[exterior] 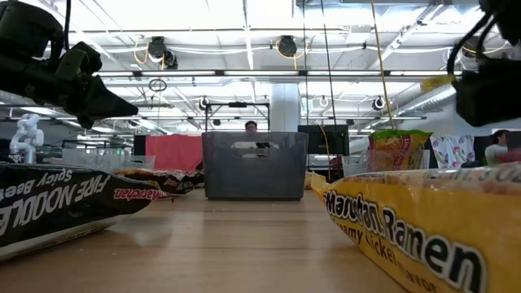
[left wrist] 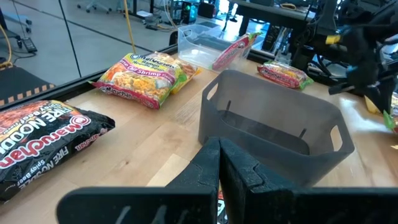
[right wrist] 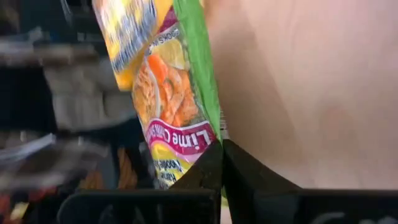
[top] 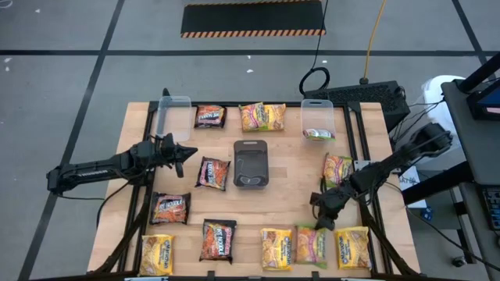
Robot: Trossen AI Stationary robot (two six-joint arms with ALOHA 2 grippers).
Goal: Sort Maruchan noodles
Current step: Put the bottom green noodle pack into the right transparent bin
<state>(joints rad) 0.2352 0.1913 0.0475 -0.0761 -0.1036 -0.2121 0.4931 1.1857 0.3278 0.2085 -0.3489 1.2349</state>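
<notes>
Several Maruchan noodle packets lie flat around the wooden table. A green-edged orange-pink packet (top: 310, 245) lies in the row along the near edge, between two yellow packets (top: 275, 248) (top: 353, 247). My right gripper (top: 322, 222) is shut on it, slanting down at its far end. My left gripper (top: 187, 152) is shut with nothing in it and hovers over the table's left half, left of the dark grey tray (top: 251, 164). Dark brown packets (top: 212, 172) (top: 170, 208) lie near it. My right gripper pinches the green-edged packet's end (right wrist: 186, 146) between its two fingers, at the end that faces the table's middle. The fingers slant down from the far right. The packet stretches away from the fingertips (right wrist: 208, 165) toward the near edge; whether it is lifted, I cannot tell.
A clear tub (top: 173, 117) stands at the far left. Another clear tub (top: 318, 119) at the far right has a green-edged packet (top: 318, 134) leaning in it. More packets lie along the far edge (top: 262, 116) and right side (top: 337, 168). Bare wood lies between the tray and the near row.
</notes>
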